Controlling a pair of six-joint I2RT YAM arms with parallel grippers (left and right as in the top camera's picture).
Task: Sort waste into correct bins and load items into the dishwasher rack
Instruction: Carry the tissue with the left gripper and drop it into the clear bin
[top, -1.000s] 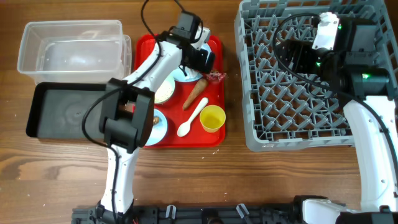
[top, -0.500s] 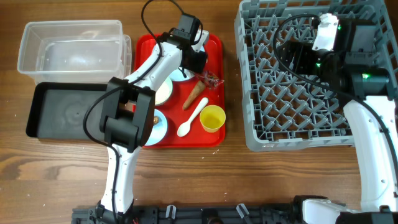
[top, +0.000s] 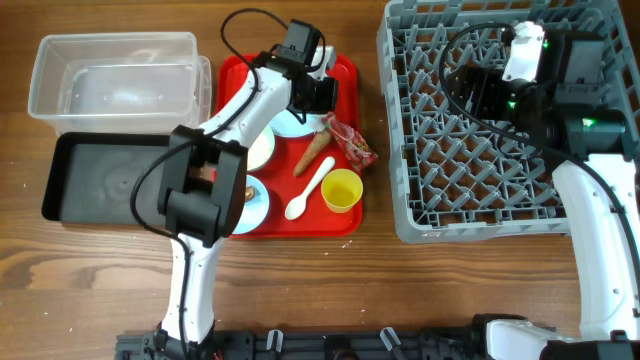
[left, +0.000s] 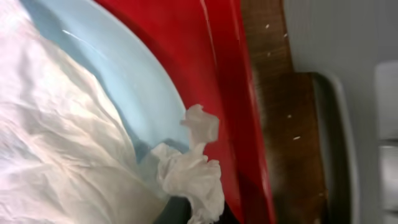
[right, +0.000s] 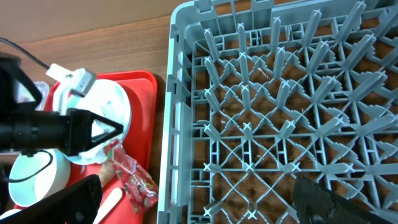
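The left gripper (top: 318, 94) is seen over the upper part of the red serving tray (top: 345, 225), above the pale blue plate (left: 140, 93). Its fingers are shut. In the left wrist view, crumpled white paper (left: 189, 177) is shown lying on the plate, with a twisted end at the plate's rim beside the tray. The red snack wrapper (top: 352, 142) is stretched out just below and to the right of that gripper, reaching towards the tray's right edge; whether it is gripped cannot be told. The carrot-like piece (top: 312, 150), white plastic spoon (top: 306, 190) and yellow cup (top: 342, 190) are found at the tray's centre and lower right. The right gripper (right: 196, 186) is held wide open and empty over the grey rack (top: 410, 215) at the right of the frame. The clear tub (top: 115, 50) and black tray (top: 60, 185) are set at the left.
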